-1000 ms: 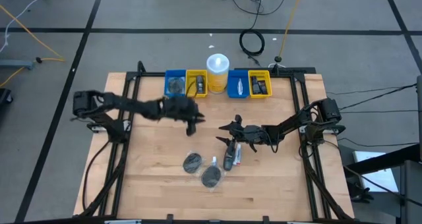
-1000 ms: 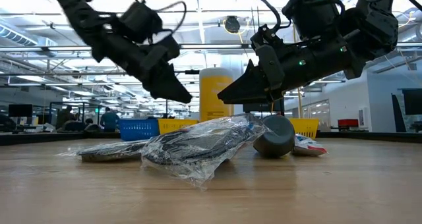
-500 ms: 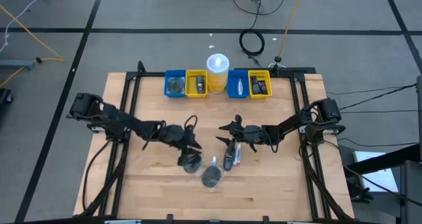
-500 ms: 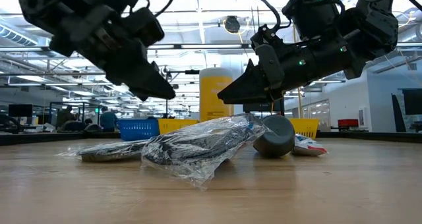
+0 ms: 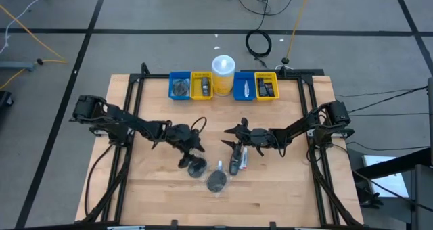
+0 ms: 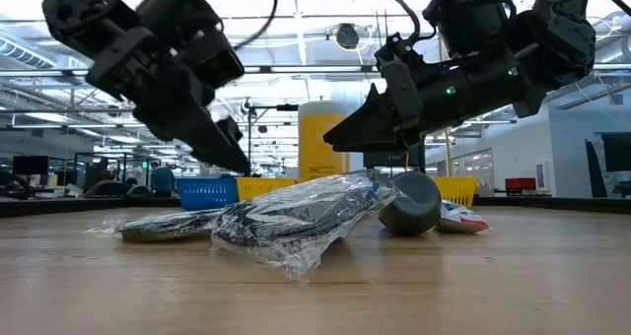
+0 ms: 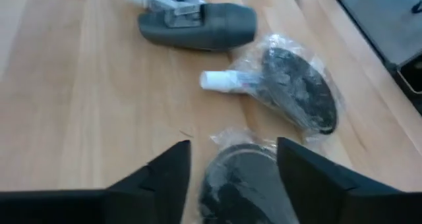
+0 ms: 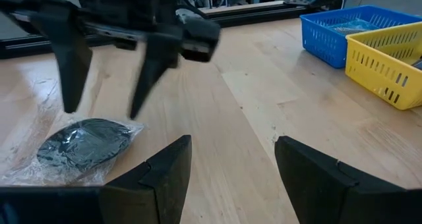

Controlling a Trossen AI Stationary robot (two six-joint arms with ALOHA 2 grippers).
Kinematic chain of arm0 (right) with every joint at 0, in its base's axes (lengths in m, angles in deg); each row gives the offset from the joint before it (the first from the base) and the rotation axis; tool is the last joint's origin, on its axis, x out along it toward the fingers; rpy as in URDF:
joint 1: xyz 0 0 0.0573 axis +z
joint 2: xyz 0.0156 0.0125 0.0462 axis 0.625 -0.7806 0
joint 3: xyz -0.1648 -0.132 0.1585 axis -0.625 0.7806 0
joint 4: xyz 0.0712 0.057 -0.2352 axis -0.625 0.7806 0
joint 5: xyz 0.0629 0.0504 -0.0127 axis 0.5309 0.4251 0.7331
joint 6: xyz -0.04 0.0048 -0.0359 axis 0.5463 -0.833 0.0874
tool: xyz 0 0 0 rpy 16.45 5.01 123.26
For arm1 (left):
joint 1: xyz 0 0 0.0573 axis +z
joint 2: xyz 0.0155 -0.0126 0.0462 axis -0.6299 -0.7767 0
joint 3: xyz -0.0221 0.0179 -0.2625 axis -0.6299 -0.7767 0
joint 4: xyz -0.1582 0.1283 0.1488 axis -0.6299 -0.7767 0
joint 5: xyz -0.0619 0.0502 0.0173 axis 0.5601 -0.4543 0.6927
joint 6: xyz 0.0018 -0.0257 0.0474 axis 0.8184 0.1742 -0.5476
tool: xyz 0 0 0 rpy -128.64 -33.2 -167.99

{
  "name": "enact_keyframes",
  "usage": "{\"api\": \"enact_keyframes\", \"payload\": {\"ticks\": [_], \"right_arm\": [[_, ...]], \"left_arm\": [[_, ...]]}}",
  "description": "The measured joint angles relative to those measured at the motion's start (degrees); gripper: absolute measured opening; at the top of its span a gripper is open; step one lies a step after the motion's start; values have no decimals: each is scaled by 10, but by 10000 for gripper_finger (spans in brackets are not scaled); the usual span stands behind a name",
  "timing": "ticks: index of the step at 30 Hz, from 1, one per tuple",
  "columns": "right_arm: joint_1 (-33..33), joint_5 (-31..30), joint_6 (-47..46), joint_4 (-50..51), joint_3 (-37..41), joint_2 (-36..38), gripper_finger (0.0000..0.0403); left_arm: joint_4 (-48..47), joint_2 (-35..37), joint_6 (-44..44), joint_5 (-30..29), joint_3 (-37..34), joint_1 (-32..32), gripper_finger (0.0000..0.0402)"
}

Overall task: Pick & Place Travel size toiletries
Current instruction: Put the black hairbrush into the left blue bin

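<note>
Two wrapped grey discs lie nearest the table's front edge: one disc (image 5: 217, 181) in front, the other disc (image 5: 197, 166) just behind it, under the left gripper (image 5: 191, 161), whose fingers (image 7: 168, 178) are spread to either side of it. The clear wrap is the risk here; if the fingers shut on loose film and not on the disc, it may slip out on the lift (my guess). A small white-capped bottle (image 7: 224, 80) lies touching the front disc's wrap and could be dragged along. Just beside them lies a dark bottle (image 5: 233, 165) and a white tube (image 5: 242, 161). Above these hangs the right gripper (image 5: 234, 136), open and empty. Farther back stand blue and yellow bins (image 5: 191, 85) and a yellow canister (image 5: 223, 69).
</note>
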Motion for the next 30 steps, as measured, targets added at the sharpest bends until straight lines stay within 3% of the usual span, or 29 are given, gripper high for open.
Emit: {"api": "enact_keyframes", "payload": {"ticks": [5,12,19,30], "right_arm": [[0,0,0,0,0,0,210],[0,0,0,0,0,0,210],[0,0,0,0,0,0,210],[0,0,0,0,0,0,210]], "left_arm": [[1,-43,-7,52,7,20,279],[-1,-131,-25,75,52,25,263],[-47,-150,-25,156,79,43,193],[-85,-144,-23,243,78,77,17]]}}
